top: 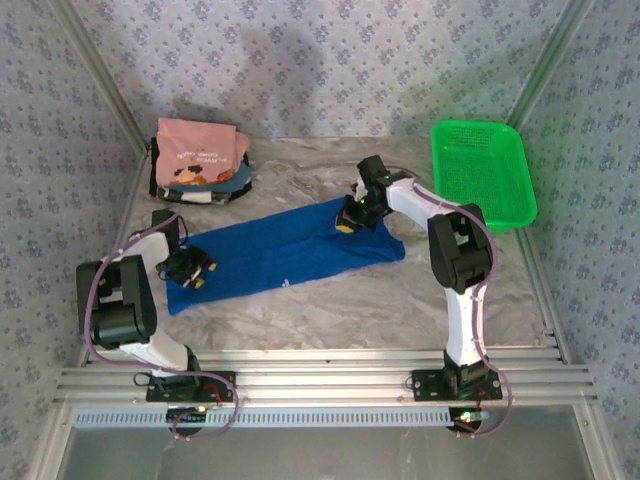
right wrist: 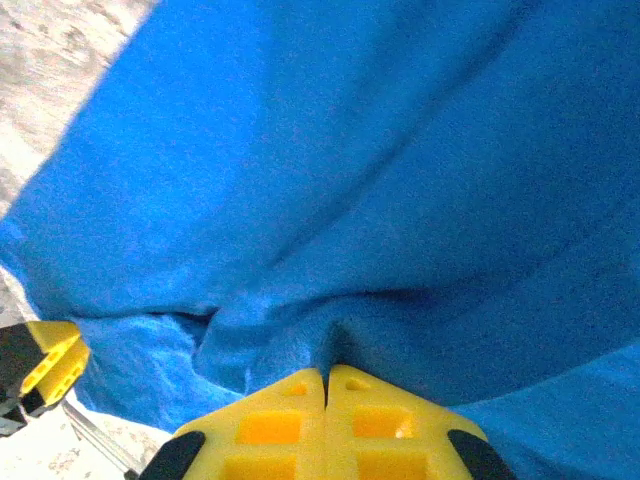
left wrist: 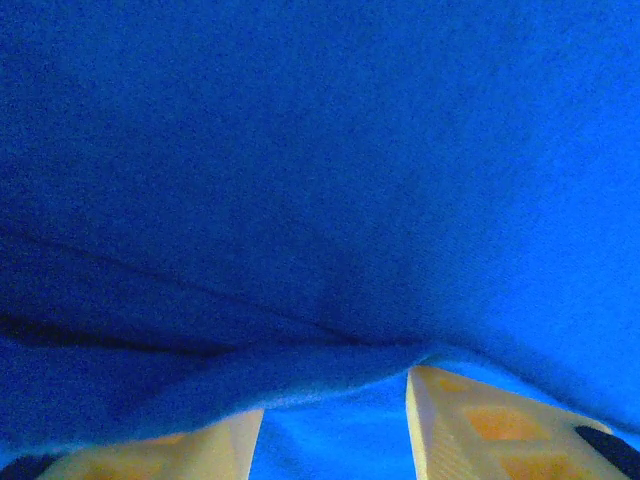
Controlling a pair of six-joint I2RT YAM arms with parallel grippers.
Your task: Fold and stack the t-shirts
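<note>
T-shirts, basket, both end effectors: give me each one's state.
blue t-shirt: stretched out flat, not yet stacked
shirt stack: folded, pink one on top
green basket: empty
left end effector: open at the blue t-shirt's edge
right end effector: shut on the blue t-shirt

Blue t-shirt [top: 290,255]: one end is covered by the left claw [top: 190,270], part of the far edge by the right claw [top: 347,222]; it is cut off by the picture edges in both wrist views.
Left claw fingers [left wrist: 490,430]: cut off by the bottom edge; one tip is buried under a fold of cloth.
Right claw fingers [right wrist: 270,430]: cut off by the bottom edge; the pinched spot is hidden behind the pressed-together tips.
Folded stack [top: 200,172]: the lower t-shirts are largely covered by the pink t-shirt [top: 200,148]; its lettering is too small to be read.
Yellow-and-black part [right wrist: 45,365]: cut off by the left edge; it is part of the left claw.
Surface [right wrist: 60,40]: blurred in the right wrist view.
</note>
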